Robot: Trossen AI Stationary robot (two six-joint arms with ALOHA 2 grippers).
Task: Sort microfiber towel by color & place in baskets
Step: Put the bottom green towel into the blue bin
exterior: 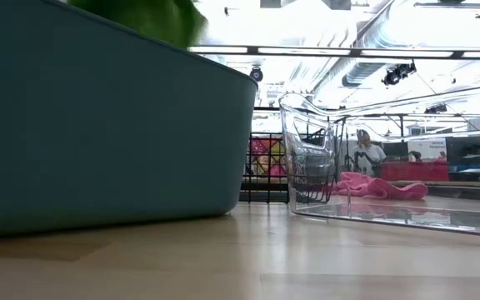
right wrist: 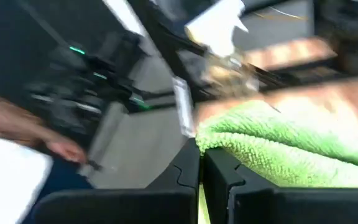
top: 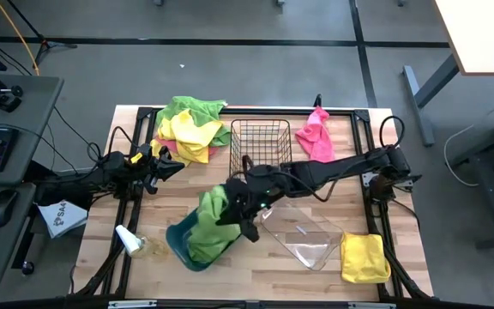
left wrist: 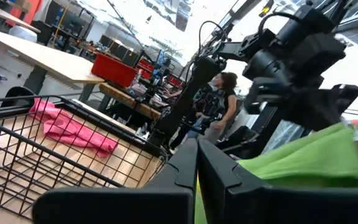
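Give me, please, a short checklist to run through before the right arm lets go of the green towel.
1. Right gripper over the teal bin: ok.
2. Its fingers pinch the green towel: ok, closed with cloth between them.
3. Towel fully inside the bin: not ok, it sticks up above the rim.
4. Left gripper clear of the bin: ok, off to the side.
5. Wire basket and clear bin out of the drop path: ok.

Light wooden table (top: 256, 270) in a black frame. Directly on it: black wire basket (top: 261, 143), teal bin (top: 183, 243), clear bin (top: 307, 238), mixed green/yellow towel pile (top: 191, 127), pink towel (top: 316, 136), yellow towel (top: 364, 257), white spray bottle (top: 129, 240) near the teal bin.
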